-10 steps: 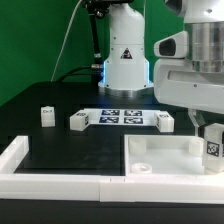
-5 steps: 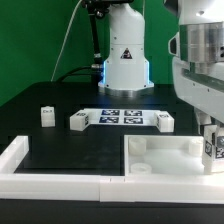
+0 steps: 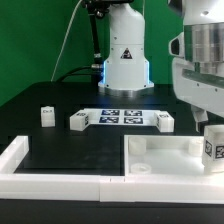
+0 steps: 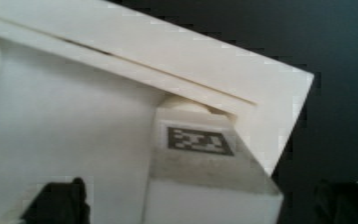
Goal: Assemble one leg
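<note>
A white leg (image 3: 213, 150) with a black-and-white tag stands upright at the right near corner of the white tabletop (image 3: 160, 158), at the exterior view's right edge. My gripper (image 3: 213, 136) hangs over it. In the wrist view the leg (image 4: 204, 150) sits against the tabletop's raised corner rim (image 4: 194, 70), between my dark fingertips (image 4: 55, 200). There is a gap between each fingertip and the leg. The gripper (image 4: 201, 202) is open and straddles the leg. Three more legs stand on the table: one (image 3: 45, 116), a second (image 3: 80, 121) and a third (image 3: 165, 121).
The marker board (image 3: 122, 117) lies between two of the loose legs, in front of the robot base (image 3: 124, 60). A white L-shaped rail (image 3: 40, 172) borders the black table at the front of the exterior view's left.
The arm's body has shifted a little toward the exterior view's right. The leg's tag now shows slightly lower. The loose legs have not moved.
</note>
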Tool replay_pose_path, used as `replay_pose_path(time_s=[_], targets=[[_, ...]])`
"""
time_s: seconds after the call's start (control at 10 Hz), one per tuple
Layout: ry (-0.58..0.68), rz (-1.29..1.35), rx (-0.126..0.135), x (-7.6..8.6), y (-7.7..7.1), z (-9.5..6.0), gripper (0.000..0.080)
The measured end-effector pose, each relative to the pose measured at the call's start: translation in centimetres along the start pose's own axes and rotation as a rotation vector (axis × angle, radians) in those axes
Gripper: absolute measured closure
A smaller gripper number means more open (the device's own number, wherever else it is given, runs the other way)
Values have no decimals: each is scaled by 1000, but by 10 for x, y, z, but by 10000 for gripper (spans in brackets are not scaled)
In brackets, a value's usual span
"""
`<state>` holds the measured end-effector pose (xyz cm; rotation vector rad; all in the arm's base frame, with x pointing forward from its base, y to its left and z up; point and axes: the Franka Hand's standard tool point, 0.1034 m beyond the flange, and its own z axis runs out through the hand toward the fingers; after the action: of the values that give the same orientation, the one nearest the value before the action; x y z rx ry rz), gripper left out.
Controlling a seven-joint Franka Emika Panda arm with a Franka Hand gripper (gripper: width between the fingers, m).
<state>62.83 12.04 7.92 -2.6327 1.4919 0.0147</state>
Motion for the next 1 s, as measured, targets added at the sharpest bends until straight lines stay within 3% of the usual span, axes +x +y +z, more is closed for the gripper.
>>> replay_pose_path(time_s=[0.5, 0.8, 1.0], targets=[[2, -704, -15, 3, -2, 5, 150], [18, -988, -35, 5, -2, 4, 150], [19, -1019, -39, 5, -2, 4, 159]])
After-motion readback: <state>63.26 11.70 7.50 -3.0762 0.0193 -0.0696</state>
